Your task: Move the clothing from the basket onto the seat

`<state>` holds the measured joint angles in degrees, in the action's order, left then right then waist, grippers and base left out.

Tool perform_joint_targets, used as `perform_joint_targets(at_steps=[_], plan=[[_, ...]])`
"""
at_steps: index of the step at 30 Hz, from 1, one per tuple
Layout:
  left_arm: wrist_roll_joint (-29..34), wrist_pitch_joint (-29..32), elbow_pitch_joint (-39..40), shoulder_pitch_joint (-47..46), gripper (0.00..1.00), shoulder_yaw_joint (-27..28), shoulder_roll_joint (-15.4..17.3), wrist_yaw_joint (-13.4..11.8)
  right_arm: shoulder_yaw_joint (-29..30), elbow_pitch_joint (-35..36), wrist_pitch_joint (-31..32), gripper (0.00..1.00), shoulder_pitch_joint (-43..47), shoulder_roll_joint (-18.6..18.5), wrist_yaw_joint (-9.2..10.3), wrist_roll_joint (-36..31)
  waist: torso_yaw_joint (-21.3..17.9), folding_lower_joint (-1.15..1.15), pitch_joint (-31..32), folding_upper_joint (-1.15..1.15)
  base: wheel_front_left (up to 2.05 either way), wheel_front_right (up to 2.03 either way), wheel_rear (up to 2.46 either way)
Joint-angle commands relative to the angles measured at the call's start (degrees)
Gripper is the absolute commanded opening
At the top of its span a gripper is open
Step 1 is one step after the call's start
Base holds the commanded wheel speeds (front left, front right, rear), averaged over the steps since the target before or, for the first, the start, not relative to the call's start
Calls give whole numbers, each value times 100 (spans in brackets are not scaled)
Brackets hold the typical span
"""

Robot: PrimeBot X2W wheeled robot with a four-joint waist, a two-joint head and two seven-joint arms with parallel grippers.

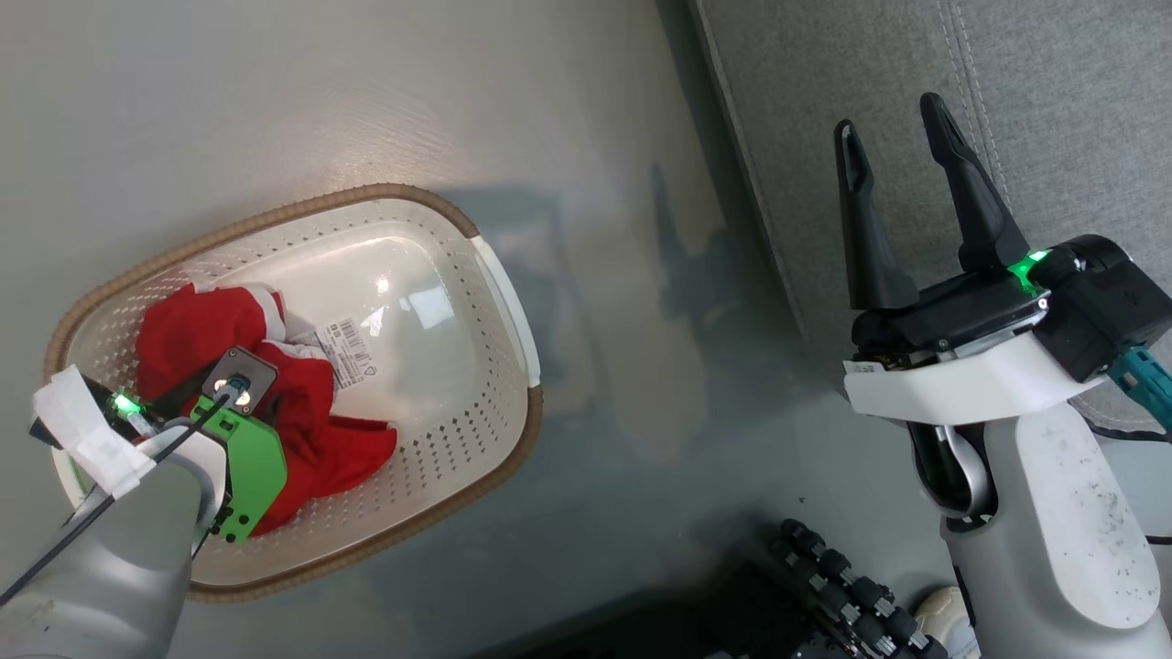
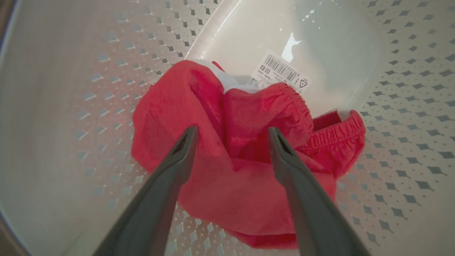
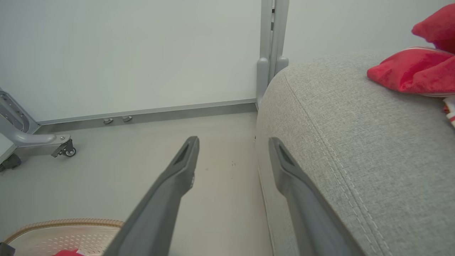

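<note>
Head camera: high above the floor (image 1: 275, 91), facing steeply down; basket (image 1: 476, 366) at left, seat (image 1: 1053, 91) at far right.
Left wrist camera: very near, inside the basket, facing the red garment (image 2: 231, 170) and paper label (image 2: 280, 69).
Right wrist camera: low beside the seat, facing a far white wall (image 3: 124, 53).
Shared: head and left wrist both take in the red garment, paper label and basket; head and right wrist both take in the seat edge and basket rim.

Red with white trim for the plain garment (image 2: 231, 170); cream-white, diamond-perforated, brown-braided at the rim for the laundry basket (image 1: 458, 412); grey for the seat (image 3: 355, 142); red with white lines for the striped garment (image 3: 408, 71).
</note>
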<state>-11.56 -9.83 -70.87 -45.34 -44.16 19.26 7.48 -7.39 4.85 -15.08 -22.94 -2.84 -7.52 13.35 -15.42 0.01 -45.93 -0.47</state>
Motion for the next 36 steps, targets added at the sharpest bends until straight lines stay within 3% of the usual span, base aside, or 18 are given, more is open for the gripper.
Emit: perform_joint_targets(at_steps=[1, 11, 26, 27, 28, 29, 36], plan=[[-40, 81, -50, -160, 100, -67, 69, 0, 6, 53, -14, 100, -69, -9, 6, 42, -117, -1, -223, 47, 0, 0, 0], [124, 791, -240, -582, 100, -526, 201, 0, -3, 218, -14, 100, -131, -9, 6, 73, -181, -1, -602, 47, 0, 0, 0], [210, 1651, -293, -981, 100, -1008, -52, -48, 108, 465, -14, 100, -101, -10, 7, 17, -200, -1, -1079, 47, 0, 0, 0], [208, 1692, -294, -950, 44, -1021, -68, -62, 116, 467, -13, 100, -98, -10, 6, 13, -192, -1, -1083, 47, 0, 0, 0], [206, 1720, -296, -918, 5, -1035, -83, -97, 125, 468, -13, 100, -90, -10, 6, 0, -180, -1, -1082, 47, 0, 0, 0], [207, 1710, -296, -891, 0, -1045, -97, -126, 129, 466, -13, 100, -84, -10, 6, -10, -170, -1, -1076, 47, 0, 0, 0], [171, 1580, -299, -686, 0, -1117, -226, -302, 140, 381, -13, 100, -101, -11, 7, -56, -101, -1, -897, 47, 0, 0, 0]])
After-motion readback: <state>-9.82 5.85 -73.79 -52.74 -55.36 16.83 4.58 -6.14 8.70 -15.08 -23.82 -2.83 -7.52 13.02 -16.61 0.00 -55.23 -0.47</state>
